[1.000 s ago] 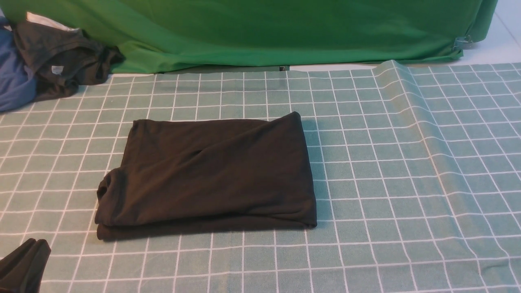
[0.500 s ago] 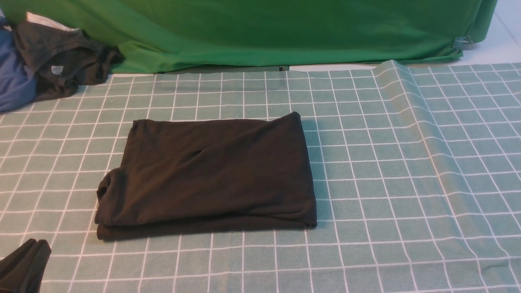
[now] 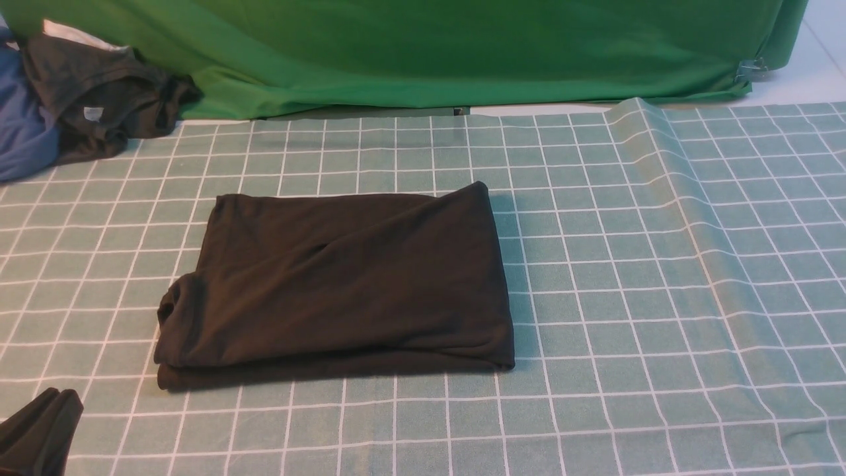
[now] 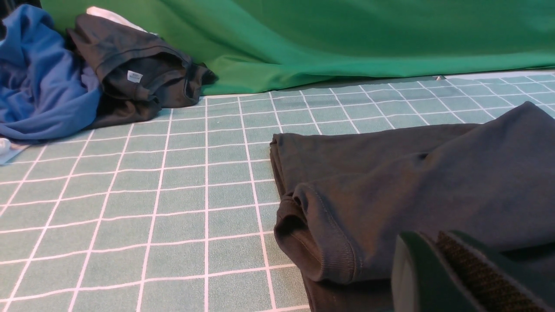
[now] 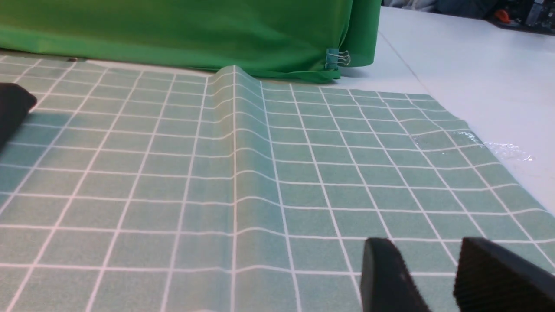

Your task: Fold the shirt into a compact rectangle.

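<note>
Only my right arm has moved in the last second: shirt (image 3: pixel 337 284) lies folded as a rectangle mid-tabletop (image 3: pixel 661 264). My left fingers (image 4: pixel 459 273) rest closed and empty beside it, my right fingers (image 5: pixel 429 273) part-open, empty, well apart; folding looks finished.

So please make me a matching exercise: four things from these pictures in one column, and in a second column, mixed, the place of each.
Things:
1. black shirt
2. blue garment
3. green backdrop cloth
4. binder clip

Places:
A. behind the checked tablecloth, along the far edge
B. folded, in the middle of the checked tablecloth
C. on the right corner of the backdrop cloth
D. far left corner, beside a dark grey garment

Pairs: 1-B, 2-D, 3-A, 4-C
</note>
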Controlling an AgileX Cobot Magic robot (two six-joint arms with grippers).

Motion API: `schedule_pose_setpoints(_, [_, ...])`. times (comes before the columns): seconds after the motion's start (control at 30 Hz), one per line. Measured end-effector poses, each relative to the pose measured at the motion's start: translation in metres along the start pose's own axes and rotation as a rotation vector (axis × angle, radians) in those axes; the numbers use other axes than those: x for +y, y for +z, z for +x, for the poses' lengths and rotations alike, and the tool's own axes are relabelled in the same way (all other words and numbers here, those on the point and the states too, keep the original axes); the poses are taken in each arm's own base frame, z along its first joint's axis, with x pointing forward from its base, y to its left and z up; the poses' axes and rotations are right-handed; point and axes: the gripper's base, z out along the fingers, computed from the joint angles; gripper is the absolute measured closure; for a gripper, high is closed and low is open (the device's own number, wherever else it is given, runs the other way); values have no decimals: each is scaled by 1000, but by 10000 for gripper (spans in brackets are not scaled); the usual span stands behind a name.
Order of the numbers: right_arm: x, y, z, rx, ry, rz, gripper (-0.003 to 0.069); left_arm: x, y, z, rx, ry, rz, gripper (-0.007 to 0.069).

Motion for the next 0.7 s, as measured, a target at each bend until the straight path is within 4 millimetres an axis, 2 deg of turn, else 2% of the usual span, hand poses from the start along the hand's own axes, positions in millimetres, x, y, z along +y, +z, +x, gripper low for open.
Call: schedule_pose_setpoints(0.7, [2,0,-1,-11,3,-22,420,0,0,0,0,9,-2,611])
